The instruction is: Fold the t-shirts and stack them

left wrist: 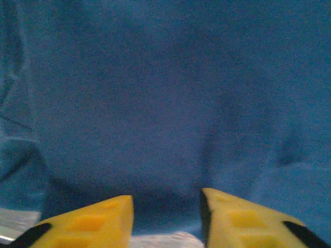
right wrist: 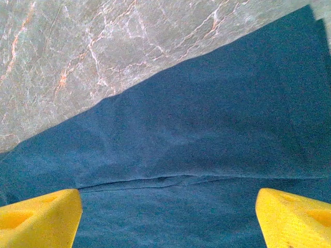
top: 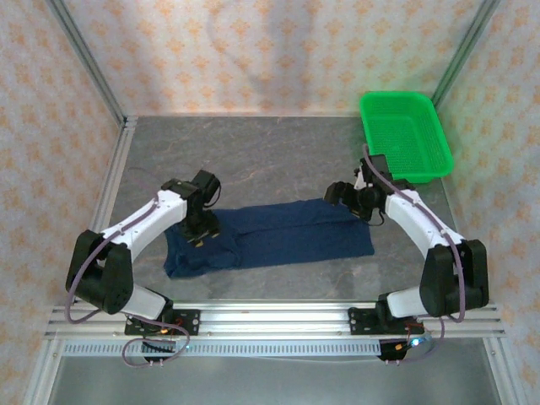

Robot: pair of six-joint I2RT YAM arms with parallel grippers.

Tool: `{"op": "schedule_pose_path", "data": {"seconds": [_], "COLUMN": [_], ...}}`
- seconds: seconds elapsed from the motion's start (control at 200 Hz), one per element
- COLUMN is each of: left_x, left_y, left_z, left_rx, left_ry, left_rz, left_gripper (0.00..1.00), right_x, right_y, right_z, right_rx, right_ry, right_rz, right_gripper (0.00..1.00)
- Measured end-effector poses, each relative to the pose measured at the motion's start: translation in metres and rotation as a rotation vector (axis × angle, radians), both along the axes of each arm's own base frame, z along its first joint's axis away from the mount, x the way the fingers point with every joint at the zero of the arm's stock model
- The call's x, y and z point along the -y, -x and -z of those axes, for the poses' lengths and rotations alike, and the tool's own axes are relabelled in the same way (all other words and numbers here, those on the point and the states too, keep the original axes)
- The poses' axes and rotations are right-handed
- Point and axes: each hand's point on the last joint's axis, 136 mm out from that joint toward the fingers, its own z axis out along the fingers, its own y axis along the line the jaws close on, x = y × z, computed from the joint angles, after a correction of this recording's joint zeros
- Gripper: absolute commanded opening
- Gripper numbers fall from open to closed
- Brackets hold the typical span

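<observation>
Navy t-shirt (top: 278, 236) is laid as a long band on table (top: 278, 160), overhung by narrowly parted left gripper (left wrist: 165, 195) and wide-spread right gripper (right wrist: 168, 199).

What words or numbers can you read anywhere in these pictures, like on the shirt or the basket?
None: no text can be read here.
The navy t-shirt shows plain cloth, no print or label facing up.
The green basket is bare mesh.
The wallpaper has only a repeating pattern.
The left arm and right arm carry no marking large enough to read.
</observation>
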Motion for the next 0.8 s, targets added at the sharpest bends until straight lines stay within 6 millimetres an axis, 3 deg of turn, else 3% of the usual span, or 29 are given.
{"op": "schedule_pose_path", "data": {"seconds": [0.175, 0.38, 0.535, 0.801], "left_x": [-0.018, -0.034, -0.047, -0.068], "left_y": [0.028, 0.055, 0.066, 0.047], "left_z": [0.024, 0.043, 0.049, 0.048], "left_rx": [-0.088, -0.152, -0.171, -0.169], "left_ry": [-0.060, -0.124, -0.184, -0.287], "left_rz": [-0.034, -0.044, -0.055, -0.074], "left_gripper": [0.20, 0.19, 0.37, 0.59], "right_x": [-0.008, -0.009, -0.009, -0.009], "right_y": [0.001, 0.001, 0.000, -0.001], "right_z": [0.004, 0.010, 0.014, 0.020], "right_rx": [-0.015, -0.034, -0.043, -0.058], "right_ry": [-0.015, -0.014, -0.015, -0.012], "right_rz": [-0.016, -0.015, -0.012, -0.011], "right_gripper": [0.88, 0.89, 0.90, 0.90]}}
